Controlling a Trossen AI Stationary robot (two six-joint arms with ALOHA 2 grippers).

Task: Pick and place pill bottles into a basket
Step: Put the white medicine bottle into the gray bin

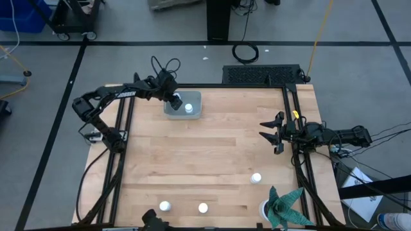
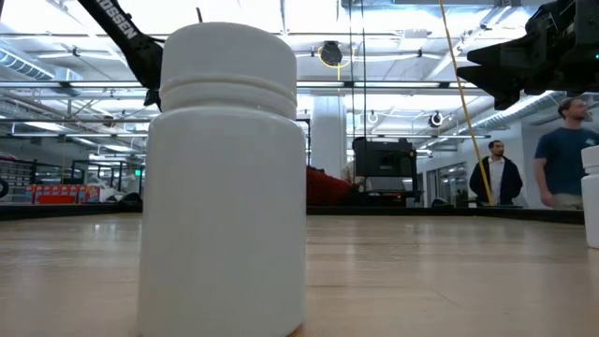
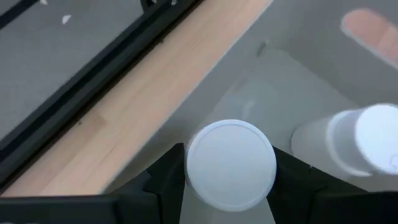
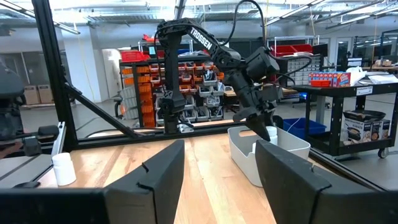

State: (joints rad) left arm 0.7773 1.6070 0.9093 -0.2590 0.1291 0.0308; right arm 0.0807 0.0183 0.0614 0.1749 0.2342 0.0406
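The left gripper (image 1: 174, 99) is hovering over the basket (image 1: 195, 110) at the table's far edge, its fingers clamping a white-capped pill bottle (image 3: 231, 164) (another bottle (image 1: 189, 108) is lying inside). The right gripper (image 1: 271, 133) is waiting at the right edge, fingers spread, the wide table middle lying bare.

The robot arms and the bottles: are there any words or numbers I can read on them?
"TROSSEN": white letters on the left arm, seen from the right wrist view.
"SSEN": the end of that same word on the left arm, at the top of the low view.
Pill bottles: plain white, no label showing.
Boxes on the shelves in the room behind: too small to read.
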